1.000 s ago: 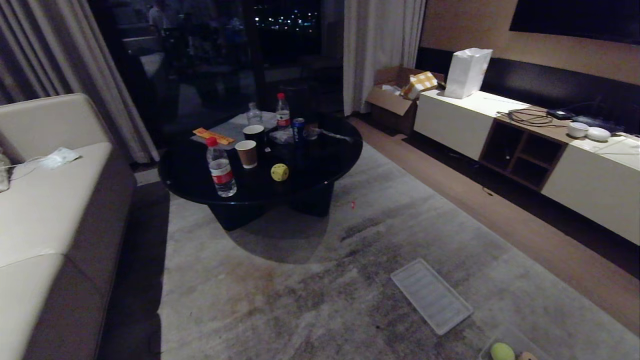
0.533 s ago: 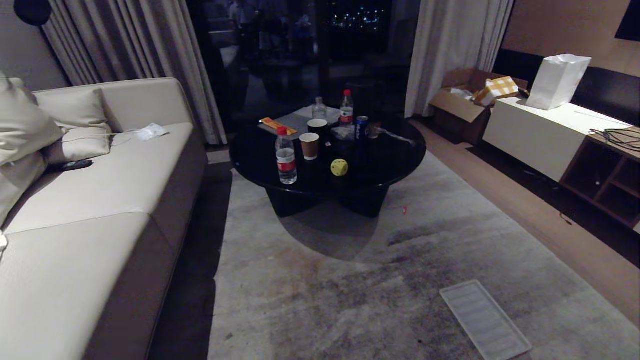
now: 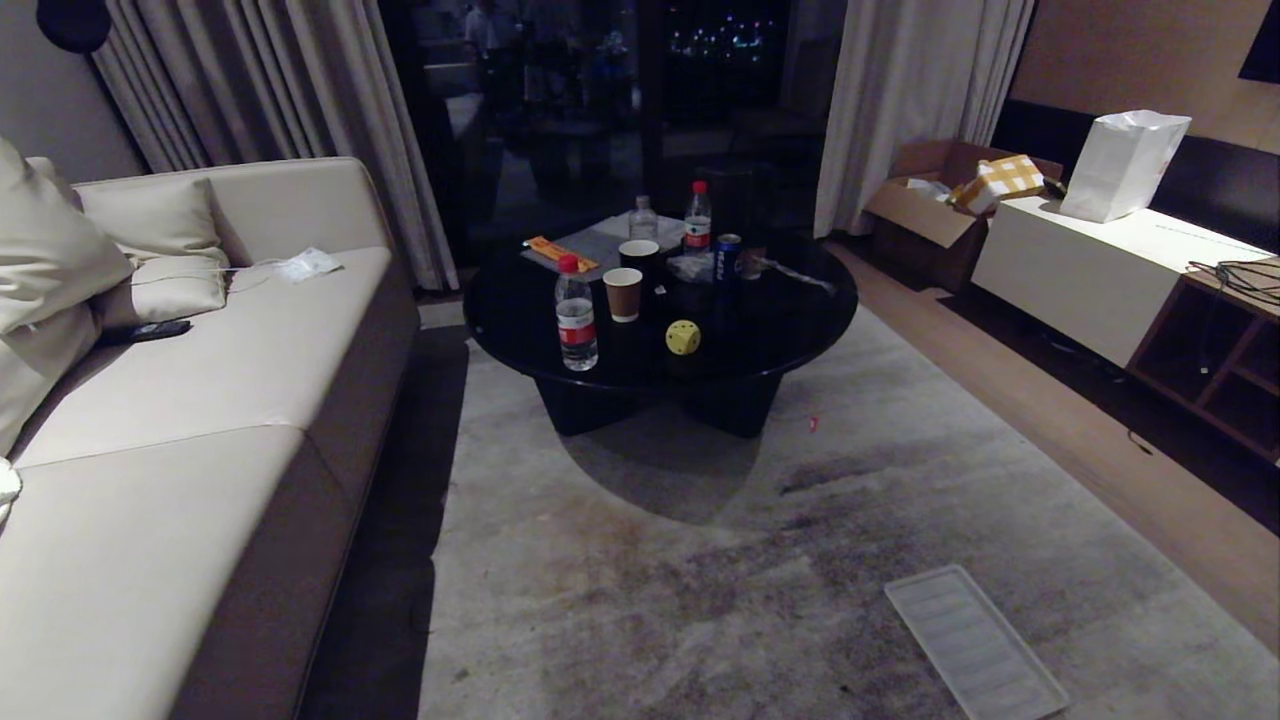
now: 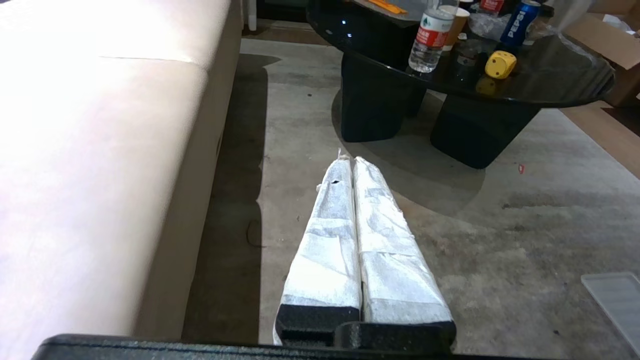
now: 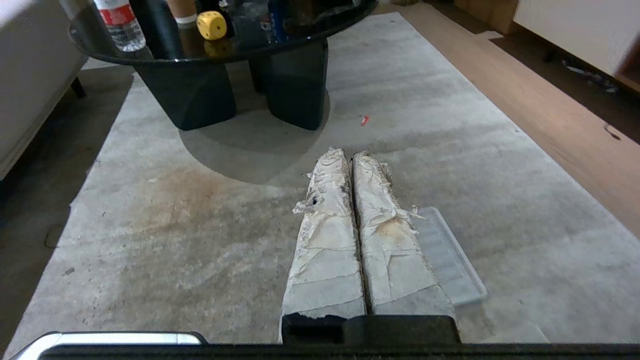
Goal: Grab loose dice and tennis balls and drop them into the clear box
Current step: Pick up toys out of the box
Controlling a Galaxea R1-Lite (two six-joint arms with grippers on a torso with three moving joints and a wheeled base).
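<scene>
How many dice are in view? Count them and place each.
1. A yellow die sits on the round black table, right of the brown paper cup. Others may lie out of view.

The head view is dim and grainy, the window black. In the left wrist view the sofa (image 4: 100, 125) blows out to white glare. The dark table (image 3: 780, 300) throws a soft shadow on the rug (image 3: 700, 580).

Open rug (image 3: 700, 600) lies before the tabletop (image 3: 800, 310). Around the yellow die (image 3: 683, 337), a bottle (image 3: 577, 315) and cups (image 3: 622, 293) crowd the left and rear; its near side seems clear. The sofa (image 3: 200, 400) walls the left.
</scene>
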